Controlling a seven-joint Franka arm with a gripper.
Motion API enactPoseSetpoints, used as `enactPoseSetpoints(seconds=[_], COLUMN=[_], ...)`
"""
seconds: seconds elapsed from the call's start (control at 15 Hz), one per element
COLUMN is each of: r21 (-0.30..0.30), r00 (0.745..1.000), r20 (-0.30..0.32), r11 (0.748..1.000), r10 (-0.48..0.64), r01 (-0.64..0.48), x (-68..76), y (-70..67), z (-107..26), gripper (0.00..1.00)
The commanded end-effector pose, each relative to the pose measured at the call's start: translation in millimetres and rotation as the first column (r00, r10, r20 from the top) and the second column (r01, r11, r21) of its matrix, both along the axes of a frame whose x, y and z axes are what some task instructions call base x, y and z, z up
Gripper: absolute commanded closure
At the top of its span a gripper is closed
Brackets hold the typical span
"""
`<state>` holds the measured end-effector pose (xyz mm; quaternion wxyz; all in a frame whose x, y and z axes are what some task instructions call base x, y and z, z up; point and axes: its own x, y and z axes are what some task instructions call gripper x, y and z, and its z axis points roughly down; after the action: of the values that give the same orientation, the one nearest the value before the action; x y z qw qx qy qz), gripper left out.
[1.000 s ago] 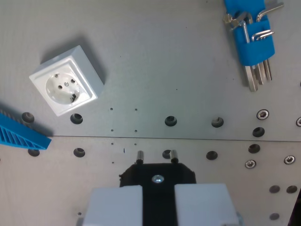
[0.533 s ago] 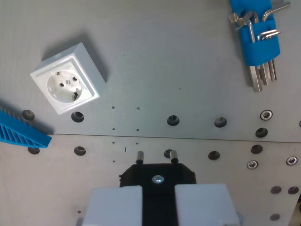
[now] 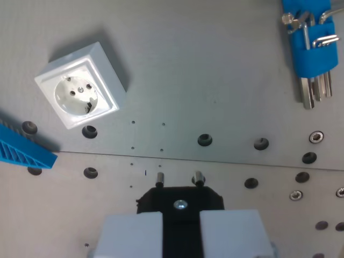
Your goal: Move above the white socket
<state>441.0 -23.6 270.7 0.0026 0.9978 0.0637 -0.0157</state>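
Wrist view, looking straight down at a matte grey metal plate [image 3: 215, 64] drilled with round holes, some dark and open, some holding shiny screw heads. At the far left edge, a bright blue plastic piece [image 3: 21, 150] with fine parallel ribs pokes in as a slanted wedge, cut off by the frame. Just above and to its right sits the white socket [image 3: 80, 86], a square block of smooth plastic turned at an angle, so that its corners point roughly up, down and sideways. Its face has a raised square rim around a round recess with two pin holes, a small central screw and metal earth clips at the edge. It lies flat on the plate in the upper left of the view, apart from the blue wedge. A thin seam runs across the plate below it, from left to right.

At the bottom centre is the gripper [image 3: 179, 180]: two pale grey fingers, and between them a black plug with a silver screw and two short metal pins side by side at its tip. The fingers hold the plug; how wide the jaws stand cannot be told.

At the upper right, a blue plastic holder [image 3: 314, 45] clasps a set of steel hex keys, their straight shafts pointing down.
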Motion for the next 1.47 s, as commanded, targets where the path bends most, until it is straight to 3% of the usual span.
enactPoseSetpoints(seconds=[0.07, 1.47], r21=[0.010, 0.003], r00=[0.990, 0.947], r20=[0.102, 0.102], r11=[0.995, 0.952], r10=[0.102, 0.304], r01=[-0.104, -0.306], x=[-5.5, -26.7], y=[5.8, 58.1], z=[-13.3, -105.3], gripper=[1.00, 1.00])
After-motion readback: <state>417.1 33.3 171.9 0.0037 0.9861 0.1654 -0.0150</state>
